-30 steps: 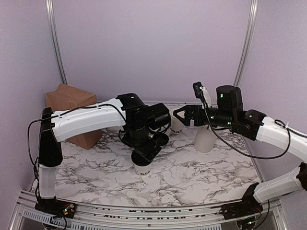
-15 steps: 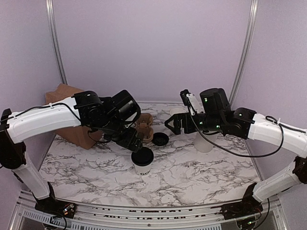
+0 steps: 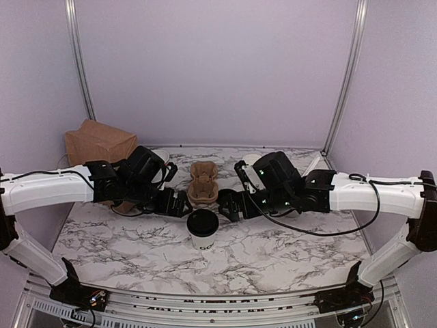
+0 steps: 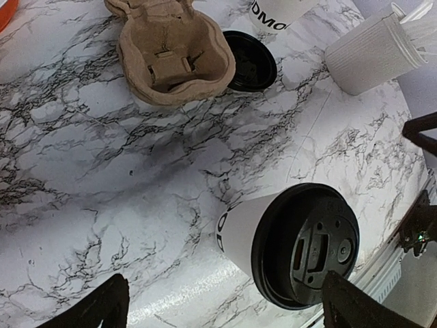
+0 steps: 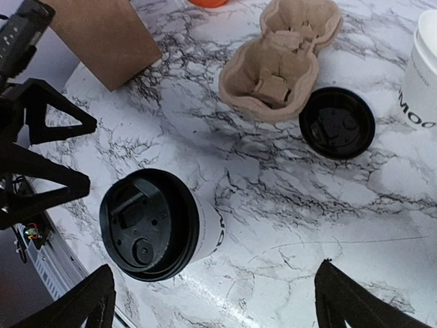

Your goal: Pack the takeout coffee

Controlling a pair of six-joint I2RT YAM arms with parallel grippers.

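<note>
Nearest you, the takeout coffee (image 3: pixel 203 229) stands upright on the worktop (image 3: pixel 293 253) with its black lid on, and nothing is touching it. Just behind it, your left hand (image 3: pixel 179 203) and your right hand (image 3: pixel 229 205) sit low on either side, both with fingers spread wide and holding nothing. Each wrist view looks down on the lid from its own side.

By the look of it, you are at the approach: the cup is lidded and ready, but it is not yet grasped. Both hands are closing in on it, one from each side. Close on the paper wall below the lid rim, gently enough that the cup does not buckle or pop the lid, and lift it straight up.

Beyond the hands lies the brown pulp cup carrier (image 3: pixel 203 183), its pockets empty, which is probably where the cup goes. A loose black lid (image 5: pixel 336 123) lies just beside the carrier, so avoid it as you lower the cup in. Farther back on the left stands the brown paper bag (image 3: pixel 99 142).
</note>
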